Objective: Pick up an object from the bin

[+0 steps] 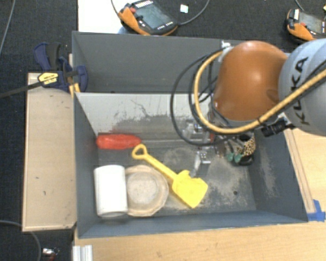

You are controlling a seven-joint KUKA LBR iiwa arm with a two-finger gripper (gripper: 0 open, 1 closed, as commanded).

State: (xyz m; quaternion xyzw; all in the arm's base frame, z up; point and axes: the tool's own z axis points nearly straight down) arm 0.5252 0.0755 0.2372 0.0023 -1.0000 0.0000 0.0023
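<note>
The arm (309, 86) reaches in from the right, orange wrist cover (250, 80) up top. Its gripper (202, 161) hangs pointing down.

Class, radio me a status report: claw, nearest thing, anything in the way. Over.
Claw low at mid-bin. Yellow toy shovel nearest, blade just beside it, lying flat. Spotted thing close on the other side.

You are looking down into the grey bin (152, 64) from above, leaning a bit to one side. You are sitting close, and the arm (309, 86) is sticking in from your right.
</note>
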